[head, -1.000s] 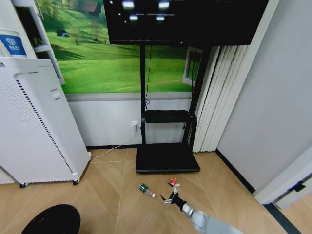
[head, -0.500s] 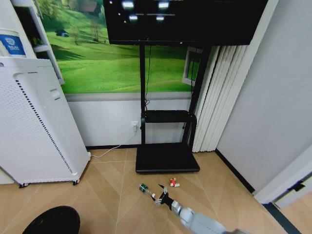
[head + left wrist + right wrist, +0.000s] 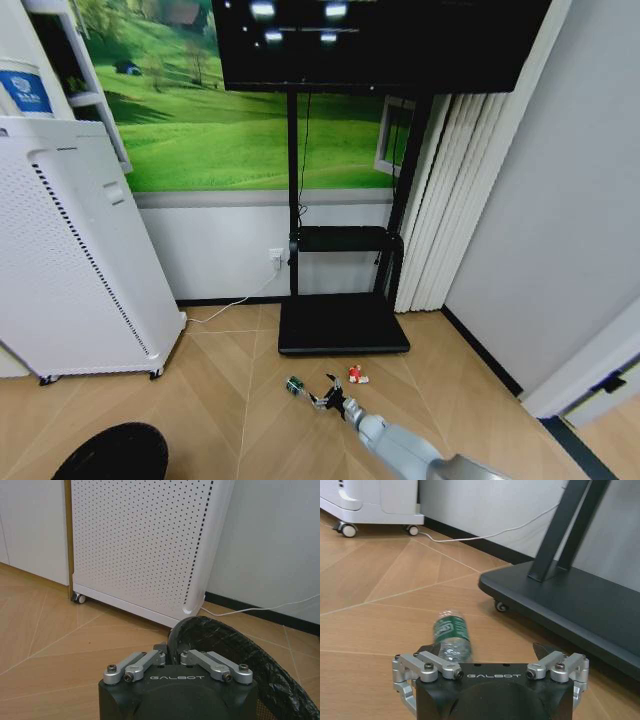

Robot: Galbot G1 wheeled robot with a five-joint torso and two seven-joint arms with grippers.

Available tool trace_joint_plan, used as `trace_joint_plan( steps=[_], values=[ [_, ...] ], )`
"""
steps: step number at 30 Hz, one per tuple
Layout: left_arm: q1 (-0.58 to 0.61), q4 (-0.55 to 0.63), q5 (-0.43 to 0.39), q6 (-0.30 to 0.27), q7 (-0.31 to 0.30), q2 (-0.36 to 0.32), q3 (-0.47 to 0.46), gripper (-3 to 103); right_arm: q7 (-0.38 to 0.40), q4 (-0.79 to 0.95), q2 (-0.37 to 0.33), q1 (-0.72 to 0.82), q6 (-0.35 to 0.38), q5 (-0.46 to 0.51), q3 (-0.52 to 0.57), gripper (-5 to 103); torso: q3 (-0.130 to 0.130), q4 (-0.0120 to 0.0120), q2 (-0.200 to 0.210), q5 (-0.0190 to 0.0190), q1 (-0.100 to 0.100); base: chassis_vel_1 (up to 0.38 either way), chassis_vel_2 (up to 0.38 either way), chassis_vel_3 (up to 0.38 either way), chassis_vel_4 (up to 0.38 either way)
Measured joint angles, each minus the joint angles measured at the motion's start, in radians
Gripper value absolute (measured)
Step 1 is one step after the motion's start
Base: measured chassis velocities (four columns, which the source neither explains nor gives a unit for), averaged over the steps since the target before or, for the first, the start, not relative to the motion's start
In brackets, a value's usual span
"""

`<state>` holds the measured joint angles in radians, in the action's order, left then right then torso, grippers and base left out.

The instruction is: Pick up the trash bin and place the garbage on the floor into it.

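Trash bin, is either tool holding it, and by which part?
The left tool grips the trash bin by its rim. The right tool holds nothing, open beside a bottle.

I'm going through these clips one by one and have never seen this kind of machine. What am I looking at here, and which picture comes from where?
This is a wheeled robot with two arms, each ending in a gripper. One picture looks down from its head; the other two come from cameras on its wrists.

In the head view, the right gripper reaches low over the floor, its fingers open, beside a small plastic bottle with a green label. A small red and white piece of litter lies nearby, in front of the TV stand base.

The left wrist view shows the left gripper shut on the rim of the trash bin, a black bin with a bag liner. The white cabinet on wheels stands behind it.
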<state>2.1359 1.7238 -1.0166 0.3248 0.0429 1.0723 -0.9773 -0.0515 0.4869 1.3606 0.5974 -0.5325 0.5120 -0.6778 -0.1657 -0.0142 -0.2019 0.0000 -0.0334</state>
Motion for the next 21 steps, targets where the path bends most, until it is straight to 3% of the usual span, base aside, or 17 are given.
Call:
trace_joint_plan(
  steps=[14, 21],
  values=[
    [0.0, -0.002, 0.0, 0.009, 0.007, 0.016, -0.003, 7, -0.017, -0.139, 0.111, -0.011, 0.027, -0.041, 0.007, 100, 0.0, 0.0, 0.0, 0.0, 0.0, 0.0, 0.0, 0.0, 0.0],
    [-0.002, -0.007, -0.002, 0.015, 0.015, 0.023, -0.002, 7, 0.014, -0.17, 0.14, -0.015, 0.079, -0.06, 0.039, 100, 0.0, 0.0001, 0.0, 0.0, 0.0, 0.0, 0.0, 0.0, 0.0]
  ],
)
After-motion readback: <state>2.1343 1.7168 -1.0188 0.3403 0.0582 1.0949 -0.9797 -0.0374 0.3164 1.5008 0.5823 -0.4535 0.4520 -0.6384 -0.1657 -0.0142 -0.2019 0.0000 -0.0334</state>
